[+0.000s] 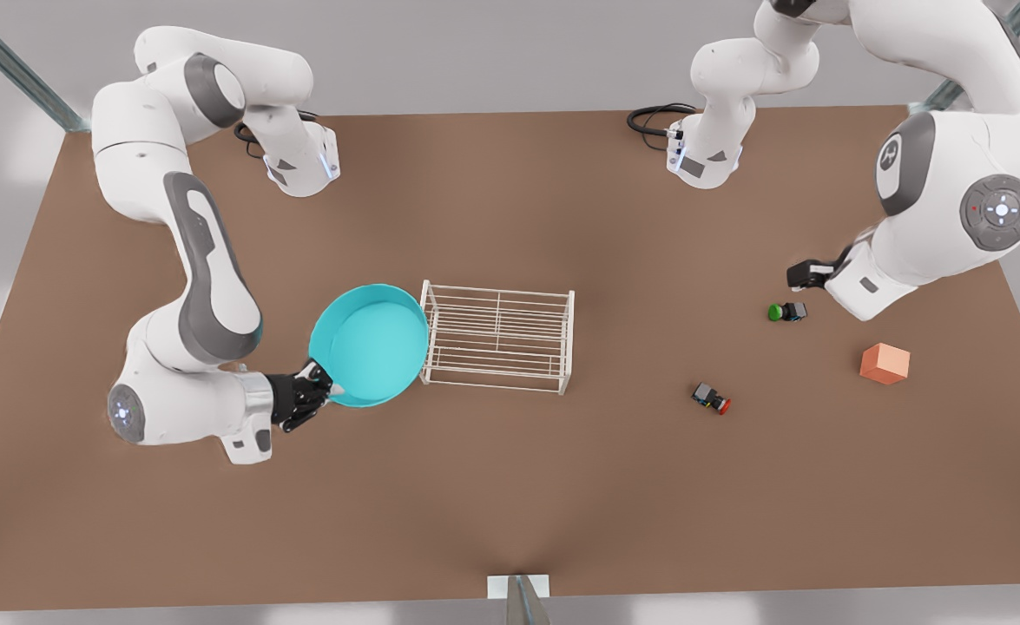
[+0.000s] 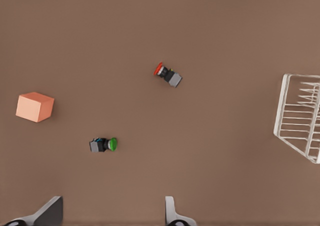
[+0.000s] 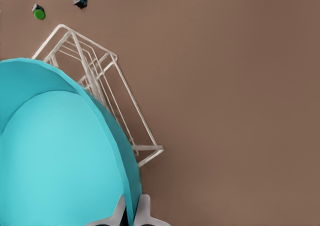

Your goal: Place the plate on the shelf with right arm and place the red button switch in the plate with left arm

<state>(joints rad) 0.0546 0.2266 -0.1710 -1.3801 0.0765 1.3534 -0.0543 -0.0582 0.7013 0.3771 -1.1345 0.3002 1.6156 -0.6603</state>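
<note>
My right gripper (image 1: 329, 391) is shut on the rim of the turquoise plate (image 1: 371, 343), at the front view's left. The plate (image 3: 55, 156) is tilted, its far edge beside the near end of the white wire shelf (image 1: 498, 334); the right wrist view shows that gripper (image 3: 132, 213) pinching the rim, with the shelf (image 3: 100, 71) behind. The red button switch (image 1: 712, 398) lies on its side on the table, right of the shelf. My left gripper (image 1: 809, 273) hovers at the front view's right, open (image 2: 110, 218), above the table with the red button switch (image 2: 167, 74) some way off.
A green-capped switch (image 1: 786, 312) lies just below the left gripper, also seen from the left wrist (image 2: 103, 145). An orange cube (image 1: 885, 364) sits near the table's right edge. Both arm bases stand at the table's far side.
</note>
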